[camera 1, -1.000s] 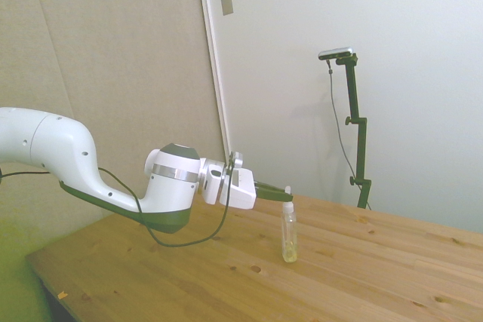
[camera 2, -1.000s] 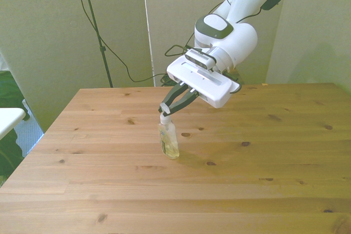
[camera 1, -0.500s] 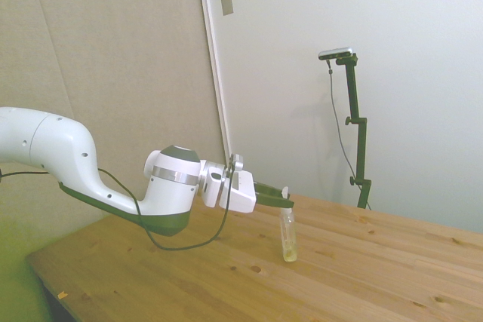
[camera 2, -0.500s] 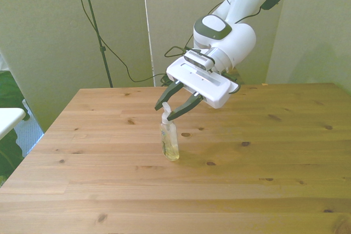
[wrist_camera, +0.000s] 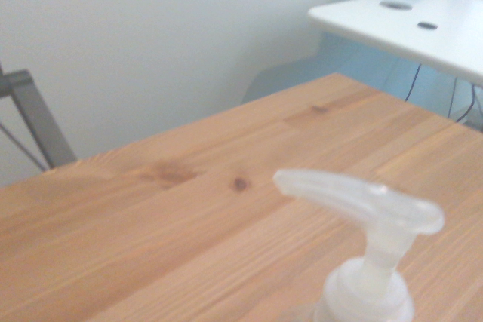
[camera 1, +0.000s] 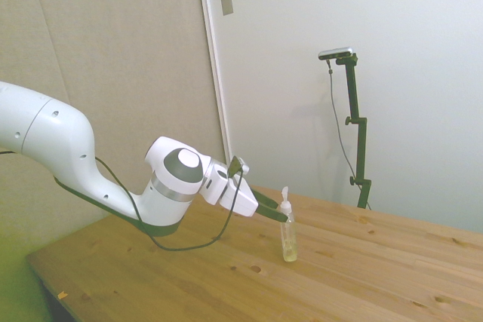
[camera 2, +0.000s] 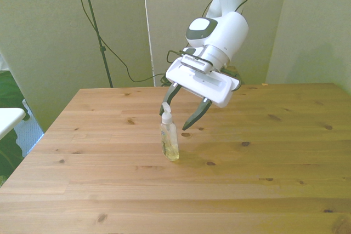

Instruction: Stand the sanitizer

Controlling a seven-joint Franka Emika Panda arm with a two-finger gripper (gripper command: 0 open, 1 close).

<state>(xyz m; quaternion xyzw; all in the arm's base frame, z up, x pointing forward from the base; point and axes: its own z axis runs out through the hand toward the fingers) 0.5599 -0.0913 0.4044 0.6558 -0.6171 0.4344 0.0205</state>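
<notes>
Standing upright on the bench [camera 2: 263, 190], the sanitizer [camera 2: 169, 140] sits w/ its pump top [wrist_camera: 362, 205] between the fingers [camera 2: 196, 118], which are spread wide apart and gripping nothing. Gripper [camera 2: 180, 114] hangs just above and behind the bottle; one finger looks v. close to the nozzle, contact can't be told. Main risk, imo: bottle is slim and top-heavy, so a sideways or downward pull-out could clip the nozzle w/ that near finger and tip it over. Straight retreat up and back, away from the bottle, seems safest.
</notes>
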